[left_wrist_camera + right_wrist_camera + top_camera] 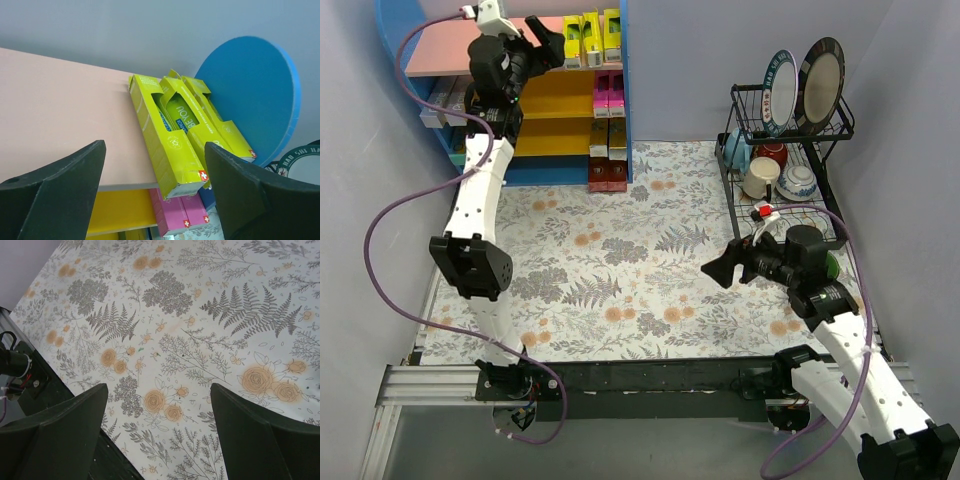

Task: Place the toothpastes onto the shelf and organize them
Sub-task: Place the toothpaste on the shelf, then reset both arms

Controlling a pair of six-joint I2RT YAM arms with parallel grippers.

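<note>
The shelf [430, 58] stands at the back left, with a pink top board, yellow lower boards and blue sides. Three yellow toothpaste boxes [590, 38] lie side by side at the right end of the top board; they also show in the left wrist view [170, 135]. Magenta boxes [608, 95] sit on the board below, also seen in the left wrist view [182, 212]. Silver-white and dark red boxes [607, 155] lie on the lower levels. My left gripper [552, 42] is open and empty, just left of the yellow boxes. My right gripper [725, 270] is open and empty above the floral cloth.
A black wire dish rack [790, 150] with plates, bowls and mugs stands at the back right. The floral cloth [620, 270] covers the table, also in the right wrist view [200, 330]. The shelf's blue side panel [255, 95] is right of the yellow boxes.
</note>
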